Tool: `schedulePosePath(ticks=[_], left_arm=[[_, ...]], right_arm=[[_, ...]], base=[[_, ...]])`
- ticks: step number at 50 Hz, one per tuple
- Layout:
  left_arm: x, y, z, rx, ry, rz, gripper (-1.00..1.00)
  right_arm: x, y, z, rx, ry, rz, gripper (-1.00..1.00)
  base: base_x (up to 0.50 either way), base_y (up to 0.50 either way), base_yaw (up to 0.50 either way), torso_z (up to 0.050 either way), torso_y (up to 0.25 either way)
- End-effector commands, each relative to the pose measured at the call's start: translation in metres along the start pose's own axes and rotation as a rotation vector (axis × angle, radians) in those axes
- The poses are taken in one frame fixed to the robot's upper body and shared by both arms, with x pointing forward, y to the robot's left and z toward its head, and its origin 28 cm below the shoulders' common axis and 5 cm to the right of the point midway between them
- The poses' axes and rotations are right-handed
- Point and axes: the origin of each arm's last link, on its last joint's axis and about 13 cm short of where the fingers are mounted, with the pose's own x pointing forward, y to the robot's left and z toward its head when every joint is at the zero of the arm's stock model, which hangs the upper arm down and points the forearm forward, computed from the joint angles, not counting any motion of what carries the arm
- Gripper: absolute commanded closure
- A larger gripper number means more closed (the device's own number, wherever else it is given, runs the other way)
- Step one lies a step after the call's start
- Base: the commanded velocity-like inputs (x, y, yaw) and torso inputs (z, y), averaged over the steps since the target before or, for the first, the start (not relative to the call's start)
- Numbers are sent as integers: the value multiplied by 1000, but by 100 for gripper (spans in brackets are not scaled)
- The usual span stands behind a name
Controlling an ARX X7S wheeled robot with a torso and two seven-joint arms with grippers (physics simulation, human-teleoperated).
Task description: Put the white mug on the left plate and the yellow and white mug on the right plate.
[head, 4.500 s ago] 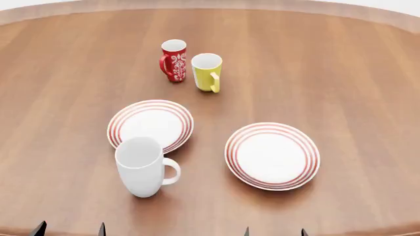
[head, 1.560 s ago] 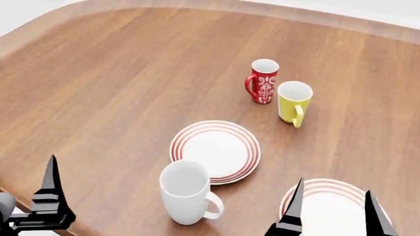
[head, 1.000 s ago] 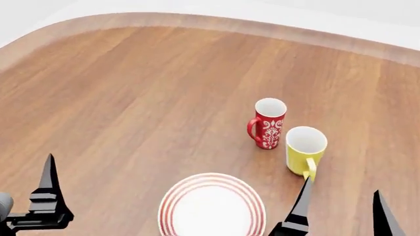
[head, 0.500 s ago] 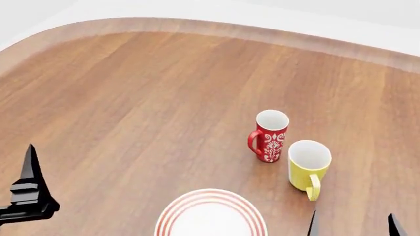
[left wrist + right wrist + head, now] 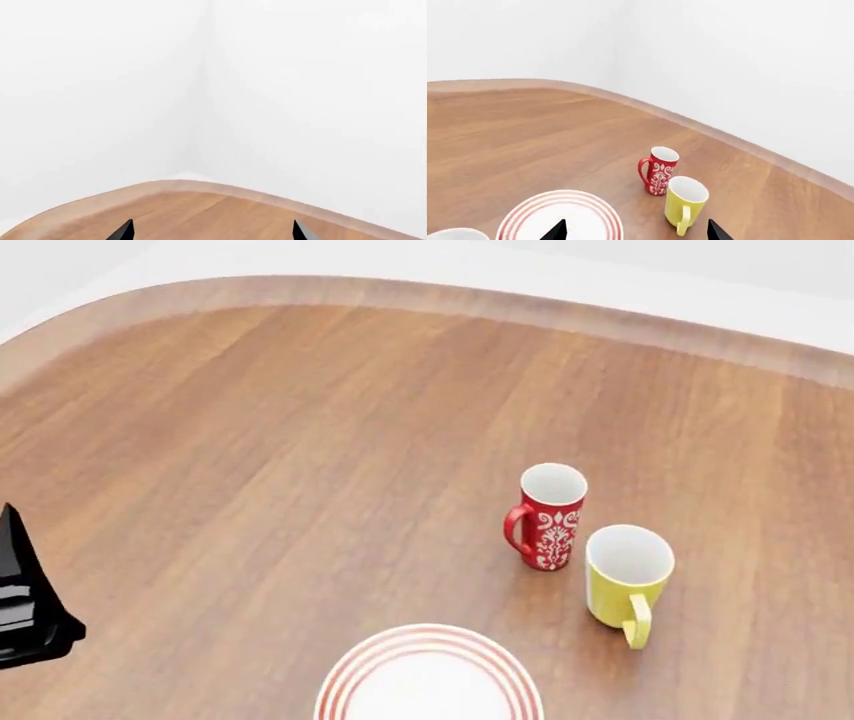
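While the small yellow mug with white inside (image 5: 629, 580) stands upright at right-centre of the head view on the brown wooden worktop (image 5: 267, 440), a red patterned mug (image 5: 547, 515) sits just beside it. Ring-rimmed white plate (image 5: 427, 680) at bottom centre is bare. Large white mug rim (image 5: 454, 234) shows bottom left of right wrist view. Left tool (image 5: 210, 232) and right tool (image 5: 635, 231): tips apart, gripping nothing.

Bare simulated room: wooden table (image 5: 267, 440), blank white walls (image 5: 300, 75).

The left gripper (image 5: 30, 615) slid toward the view's left edge; the right gripper's tips left the head view.
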Motion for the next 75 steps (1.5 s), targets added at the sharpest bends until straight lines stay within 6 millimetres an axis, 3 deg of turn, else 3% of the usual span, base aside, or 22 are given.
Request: schedulePosePath(ticks=[1,29,61,75], left_arm=[[-1,0,5,-33,8,1,-100],[-2,-1,5,-37,1,-3,-100],[-3,-2,6,-31,-6,0,-100],[-3,-1,6,-30,-7,2,-100]], right_arm=[[-15,0,9,-52,69,101,-100],[-16,13,-4,-150,193,345,-100],[56,16,-35,-42,299,602,-100],[76,24,-50,-31,363,703,-100]], base=[[0,0,0,0,0],[0,0,0,0,0],[0,0,0,0,0],[0,0,0,0,0]])
